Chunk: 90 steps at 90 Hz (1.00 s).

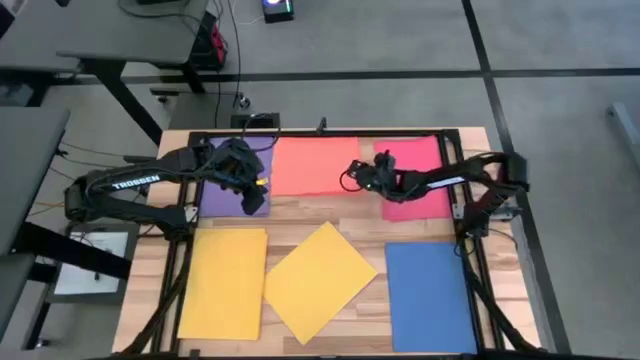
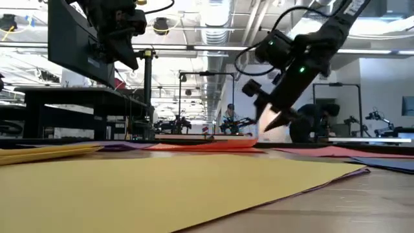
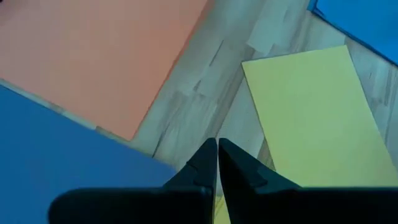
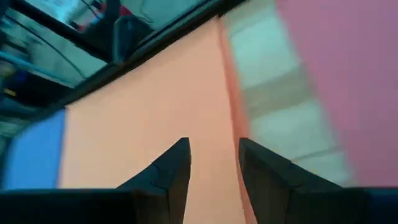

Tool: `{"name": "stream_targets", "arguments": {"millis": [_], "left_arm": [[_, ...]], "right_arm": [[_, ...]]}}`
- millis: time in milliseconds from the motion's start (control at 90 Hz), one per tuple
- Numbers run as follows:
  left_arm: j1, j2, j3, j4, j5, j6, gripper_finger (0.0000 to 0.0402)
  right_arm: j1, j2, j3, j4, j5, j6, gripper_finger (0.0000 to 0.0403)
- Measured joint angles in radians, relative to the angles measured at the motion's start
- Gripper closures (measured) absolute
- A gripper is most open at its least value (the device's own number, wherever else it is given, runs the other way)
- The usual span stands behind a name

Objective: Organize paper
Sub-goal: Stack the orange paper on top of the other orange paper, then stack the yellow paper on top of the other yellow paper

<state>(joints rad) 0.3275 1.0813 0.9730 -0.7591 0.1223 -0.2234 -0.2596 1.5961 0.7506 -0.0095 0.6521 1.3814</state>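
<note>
Several sheets of paper lie flat on the wooden table. Along the far edge are a purple sheet point(image 1: 225, 175), a salmon-orange sheet point(image 1: 312, 165) and a pink-red sheet point(image 1: 415, 178). Nearer lie a yellow sheet point(image 1: 225, 282), a second yellow sheet point(image 1: 320, 280) turned cornerwise, and a blue sheet point(image 1: 430, 297). My left gripper point(image 1: 262, 190) hangs shut above the purple sheet's near right corner, well above the table in the low view. My right gripper point(image 4: 214, 146) is open above the salmon-orange sheet's right edge point(image 4: 227, 93), clear of it in the low view point(image 2: 270, 123).
A black frame point(image 1: 330, 133) runs along the table's far edge and down both sides. Bare wood point(image 1: 330, 208) shows between the far row and the near row of sheets. The turned yellow sheet lies over the edge of the yellow sheet on its left.
</note>
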Motion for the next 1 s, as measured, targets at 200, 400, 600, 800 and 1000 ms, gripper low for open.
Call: {"name": "stream_targets", "arguments": {"millis": [200,400,600,800,1000], "left_arm": [[0.0,0.0,0.0,0.001,0.0,0.02,0.0402],[-0.005,0.0,0.0,0.024,0.002,0.02,0.0402],[-0.058,0.0,0.0,0.127,0.031,0.016,0.0402],[-0.17,0.052,0.0,0.23,0.042,-0.062,0.0402],[-0.307,0.227,0.0,0.306,0.032,-0.182,0.0402]], "right_arm": [[-0.005,-0.24,0.0,-0.13,-0.11,-0.288,0.0275],[0.091,-0.425,0.0,-0.144,-0.45,-0.429,0.0275],[0.278,-0.422,0.0,-0.214,-0.465,-0.281,0.0275],[0.448,-0.289,0.0,-0.247,-0.484,-0.173,0.0275],[0.522,-0.147,-0.001,-0.223,-0.563,-0.166,0.0275]]}}
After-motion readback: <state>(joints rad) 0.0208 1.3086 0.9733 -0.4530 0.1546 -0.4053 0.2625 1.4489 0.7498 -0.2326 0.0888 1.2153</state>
